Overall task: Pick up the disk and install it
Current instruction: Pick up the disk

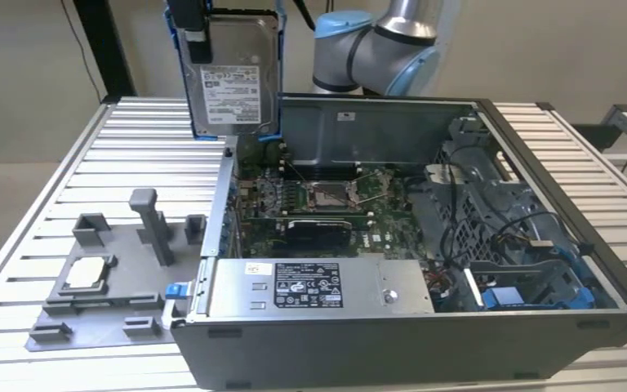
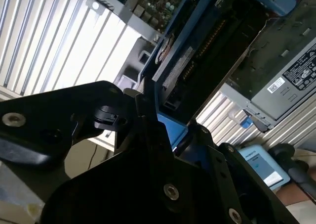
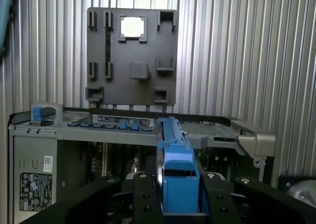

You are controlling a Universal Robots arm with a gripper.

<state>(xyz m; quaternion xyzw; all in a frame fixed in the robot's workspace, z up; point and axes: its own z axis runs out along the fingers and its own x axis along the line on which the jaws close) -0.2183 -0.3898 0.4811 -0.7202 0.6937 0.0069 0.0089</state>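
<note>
The disk (image 1: 232, 82), a silver-grey drive with a white label in a blue carrier, hangs upright in the air above the far-left corner of the open computer case (image 1: 607, 269). My gripper (image 1: 192, 24) is shut on its upper left edge. In the first wrist view the blue carrier edge (image 3: 177, 174) sits clamped between the black fingers (image 3: 143, 194). The second wrist view shows the disk (image 2: 192, 61) edge-on, reaching out from the black gripper body toward the case.
Inside the case lie the motherboard (image 1: 325, 196), a grey power supply box (image 1: 313, 286) and cables at the exterior view's right. A grey fixture plate (image 1: 128, 302) with a small white-topped chip (image 1: 87, 272) rests on the slatted table (image 1: 128, 147).
</note>
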